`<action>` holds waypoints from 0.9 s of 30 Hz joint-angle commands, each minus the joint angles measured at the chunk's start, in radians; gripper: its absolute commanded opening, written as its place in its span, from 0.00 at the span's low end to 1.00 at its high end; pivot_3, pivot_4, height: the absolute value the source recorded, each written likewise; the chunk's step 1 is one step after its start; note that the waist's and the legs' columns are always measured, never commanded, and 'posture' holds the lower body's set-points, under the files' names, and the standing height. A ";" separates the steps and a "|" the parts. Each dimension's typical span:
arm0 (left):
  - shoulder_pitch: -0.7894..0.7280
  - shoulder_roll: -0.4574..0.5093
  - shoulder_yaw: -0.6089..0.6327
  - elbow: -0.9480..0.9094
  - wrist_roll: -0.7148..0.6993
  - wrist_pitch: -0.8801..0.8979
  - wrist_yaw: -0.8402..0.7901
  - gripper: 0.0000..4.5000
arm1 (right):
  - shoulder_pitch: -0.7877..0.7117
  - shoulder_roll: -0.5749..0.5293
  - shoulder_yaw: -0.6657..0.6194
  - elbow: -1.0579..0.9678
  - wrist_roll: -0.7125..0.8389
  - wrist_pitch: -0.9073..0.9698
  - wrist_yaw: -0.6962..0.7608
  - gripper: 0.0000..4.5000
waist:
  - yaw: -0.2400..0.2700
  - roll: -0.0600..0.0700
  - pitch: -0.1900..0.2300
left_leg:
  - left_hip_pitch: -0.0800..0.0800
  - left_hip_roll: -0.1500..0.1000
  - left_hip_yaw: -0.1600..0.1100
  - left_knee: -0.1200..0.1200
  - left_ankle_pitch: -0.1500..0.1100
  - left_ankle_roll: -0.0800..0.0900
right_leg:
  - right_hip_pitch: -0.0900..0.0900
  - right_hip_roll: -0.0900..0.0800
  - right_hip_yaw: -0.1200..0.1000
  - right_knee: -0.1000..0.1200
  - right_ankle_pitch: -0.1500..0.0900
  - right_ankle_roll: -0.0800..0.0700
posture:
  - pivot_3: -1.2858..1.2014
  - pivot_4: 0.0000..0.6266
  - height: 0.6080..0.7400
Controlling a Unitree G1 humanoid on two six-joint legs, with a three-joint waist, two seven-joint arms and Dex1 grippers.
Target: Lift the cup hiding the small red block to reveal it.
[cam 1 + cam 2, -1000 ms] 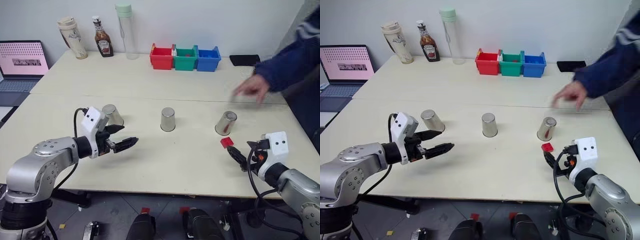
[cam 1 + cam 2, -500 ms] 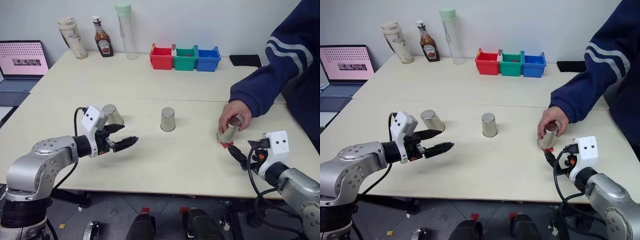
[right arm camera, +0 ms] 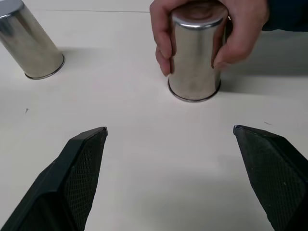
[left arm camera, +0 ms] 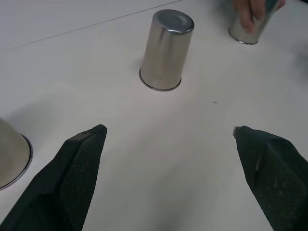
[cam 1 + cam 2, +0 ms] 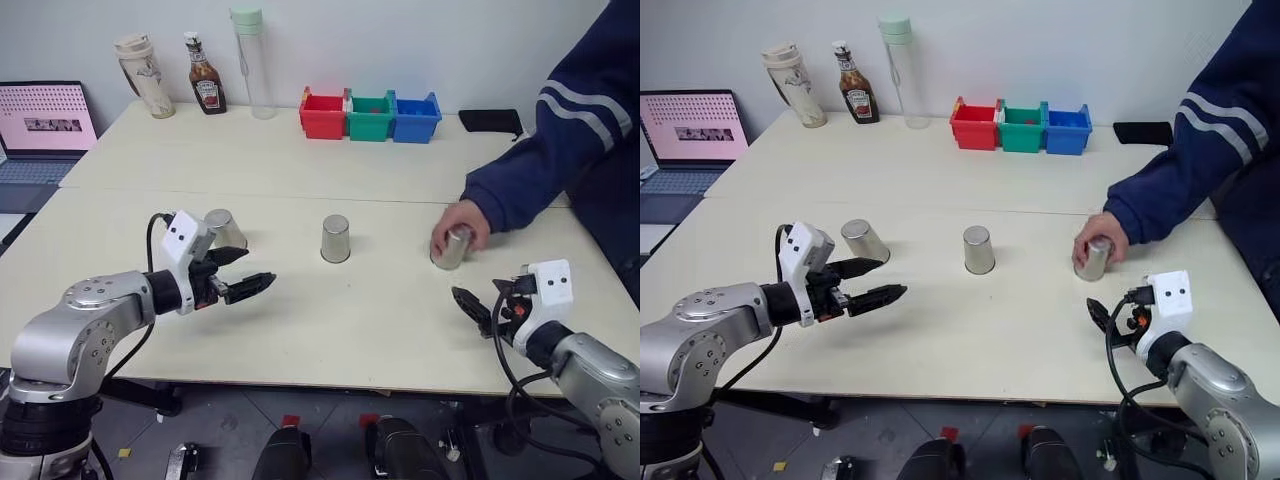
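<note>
Where two pale tables point(image 5: 300, 160) abut, a seam point(image 5: 300, 197) runs.

A plain pale grey wall point(image 5: 420, 40) closes the scene at twelve o'clock, evenly lit with soft shadows. Two cream rectangular tabletops point(image 5: 300, 150) stand pushed together, their seam running from nine to three o'clock across the middle. Beneath the near edge, at six o'clock, lies a dark grey floor point(image 5: 220, 420). At ten o'clock, just beside the far tabletop's end, an open grey laptop with a pink glowing screen point(image 5: 48, 122) rests on a lower surface.
</note>
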 commanded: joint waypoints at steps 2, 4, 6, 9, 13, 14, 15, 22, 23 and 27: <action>0.017 0.019 0.032 -0.033 -0.012 -0.020 -0.009 1.00 | -0.011 -0.003 -0.006 -0.038 0.010 -0.010 -0.011 0.99 | 0.000 0.000 0.000 | 0.000 0.000 0.000 0.000 0.000 0.000 | 0.000 0.000 0.000 0.000 0.000 0.000 | 0.52 0.24 1.00; 0.017 0.016 0.032 -0.034 -0.012 -0.023 -0.003 1.00 | -0.016 0.000 -0.004 -0.041 0.014 -0.006 -0.018 0.99 | 0.000 0.000 0.000 | 0.000 0.000 0.000 0.000 0.000 0.000 | 0.000 0.000 0.000 0.000 0.000 0.000 | 0.52 0.24 1.00; 0.014 0.015 0.032 -0.033 -0.014 -0.022 -0.001 1.00 | -0.016 0.001 -0.001 -0.044 0.018 -0.006 -0.022 0.99 | 0.001 0.000 0.000 | 0.000 0.000 0.000 0.000 0.000 0.000 | 0.000 0.000 0.000 0.000 0.000 0.000 | 0.52 0.24 1.00; 0.012 0.018 0.027 -0.033 -0.016 -0.021 -0.004 1.00 | -0.016 -0.001 -0.002 -0.042 0.020 -0.007 -0.022 0.99 | 0.000 0.000 0.000 | 0.000 0.000 0.000 0.000 0.000 0.000 | 0.000 0.000 0.000 0.000 0.000 0.000 | 0.52 0.24 1.00; 0.003 0.022 0.024 -0.024 -0.014 -0.024 -0.006 1.00 | -0.022 -0.002 -0.001 -0.039 0.020 -0.005 -0.025 0.99 | 0.000 0.000 0.000 | 0.000 0.000 0.000 0.000 0.000 0.000 | 0.000 0.000 0.000 0.000 0.000 0.000 | 0.52 0.24 1.00; 0.000 0.022 0.023 -0.022 -0.013 -0.025 -0.007 1.00 | -0.024 -0.001 -0.001 -0.039 0.020 -0.005 -0.027 0.99 | 0.000 0.000 0.000 | 0.000 0.000 0.000 0.000 0.000 0.000 | 0.000 0.000 0.000 0.000 0.000 0.000 | 0.52 0.24 1.00; -0.001 0.022 0.022 -0.021 -0.013 -0.026 -0.007 1.00 | -0.028 0.000 -0.001 -0.038 0.019 -0.004 -0.030 0.99 | 0.000 0.000 0.000 | 0.000 0.000 0.000 0.000 0.000 0.000 | 0.000 0.000 0.000 0.000 0.000 0.000 | 0.52 0.24 1.00; -0.011 0.025 0.013 -0.014 -0.006 -0.029 -0.009 1.00 | -0.019 -0.001 -0.002 -0.038 0.020 -0.009 -0.031 0.99 | 0.001 0.000 0.000 | 0.000 0.000 0.000 0.000 0.000 0.000 | 0.000 0.000 0.000 0.000 0.000 0.000 | 0.52 0.24 1.00; -0.009 0.026 0.013 -0.014 -0.004 -0.030 -0.009 1.00 | -0.015 -0.006 0.001 -0.035 0.015 -0.014 -0.027 0.99 | 0.000 0.000 0.000 | 0.000 0.000 0.000 0.000 0.000 0.000 | 0.000 0.000 0.000 0.000 0.000 0.000 | 0.52 0.24 1.00; -0.006 0.026 0.014 -0.016 -0.004 -0.029 -0.008 1.00 | -0.016 -0.013 0.001 -0.030 0.011 -0.018 -0.023 0.99 | 0.000 0.000 0.000 | 0.000 0.000 0.000 0.000 0.000 0.000 | 0.000 0.000 0.000 0.000 0.000 0.000 | 0.52 0.24 1.00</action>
